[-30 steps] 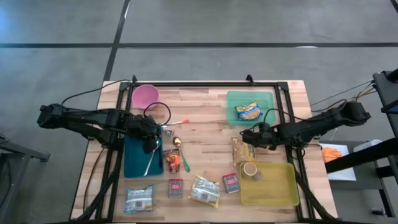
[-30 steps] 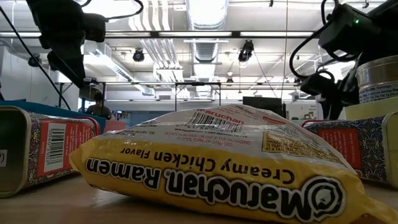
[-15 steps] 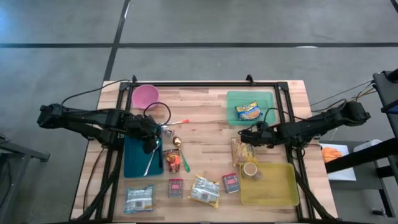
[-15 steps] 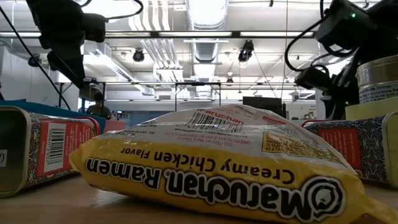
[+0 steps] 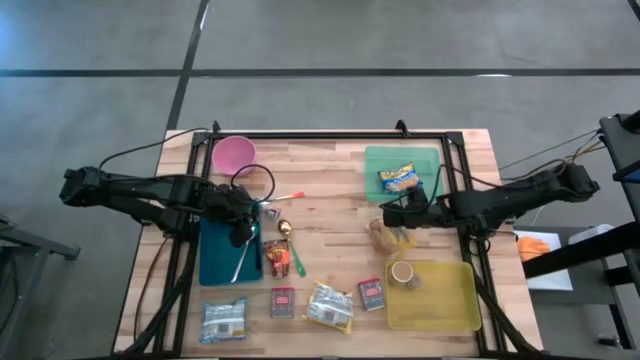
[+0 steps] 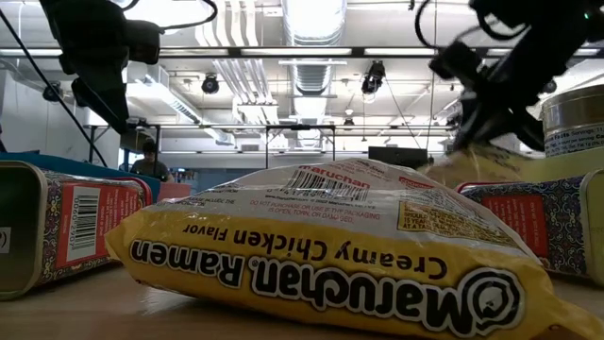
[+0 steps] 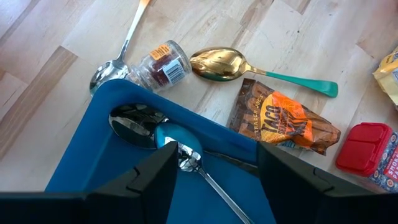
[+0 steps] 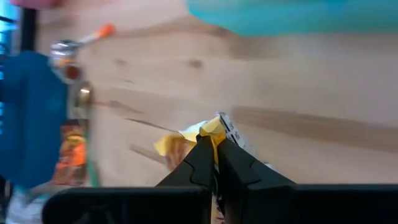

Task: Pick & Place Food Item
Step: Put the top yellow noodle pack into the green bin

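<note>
The surface carries three trays, teal, yellow and blue, plus one pink bowl. The right end effector is clamped on the edge of a noodle packet held up between the teal and yellow trays; its wrist view shows the fingers pinching the yellow wrapper. The left end effector hangs over the blue tray, fingers apart, empty. Only the left wrist view shows two spoons in that tray.
</note>
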Tool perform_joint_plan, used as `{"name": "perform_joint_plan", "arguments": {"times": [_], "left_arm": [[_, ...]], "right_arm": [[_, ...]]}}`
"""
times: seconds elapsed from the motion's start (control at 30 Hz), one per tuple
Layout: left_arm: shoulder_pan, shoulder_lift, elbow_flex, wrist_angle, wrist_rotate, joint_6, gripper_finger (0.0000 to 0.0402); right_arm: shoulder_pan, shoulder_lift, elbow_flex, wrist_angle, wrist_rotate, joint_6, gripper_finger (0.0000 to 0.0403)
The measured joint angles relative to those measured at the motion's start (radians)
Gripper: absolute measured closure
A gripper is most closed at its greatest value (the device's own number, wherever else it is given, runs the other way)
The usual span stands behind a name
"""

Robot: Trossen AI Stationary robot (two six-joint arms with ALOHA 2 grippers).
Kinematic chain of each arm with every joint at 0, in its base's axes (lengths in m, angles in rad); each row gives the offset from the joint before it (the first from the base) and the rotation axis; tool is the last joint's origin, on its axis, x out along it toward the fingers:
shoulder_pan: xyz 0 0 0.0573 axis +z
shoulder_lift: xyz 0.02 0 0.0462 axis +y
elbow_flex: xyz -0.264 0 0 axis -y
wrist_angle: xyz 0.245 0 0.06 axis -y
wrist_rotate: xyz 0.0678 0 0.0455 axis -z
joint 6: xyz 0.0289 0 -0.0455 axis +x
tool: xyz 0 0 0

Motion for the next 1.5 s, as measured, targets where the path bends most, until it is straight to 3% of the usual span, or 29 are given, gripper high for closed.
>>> {"name": "perform_joint_plan", "arguments": {"times": [0.47, 1.0, 1.3, 1.5], "left_arm": [[0.0, 0.0, 0.0, 0.001, 0.0, 0.0, 0.018], [0.0, 0.0, 0.0, 0.085, 0.052, -0.113, 0.018], [0.005, 0.004, 0.0, 0.406, 0.117, -0.161, 0.018], [0.06, 0.006, 0.0, 0.441, 0.12, -0.155, 0.018]], "right_arm": [[-0.06, -0.111, 0.107, -0.007, 0.137, -0.205, 0.0395], [-0.3, -0.249, 0.128, -0.003, 0.134, -0.376, 0.0395], [-0.547, -0.258, 0.127, -0.002, -0.045, -0.507, 0.0395], [-0.694, -0.211, 0.127, -0.002, -0.169, -0.564, 0.0395]]}}
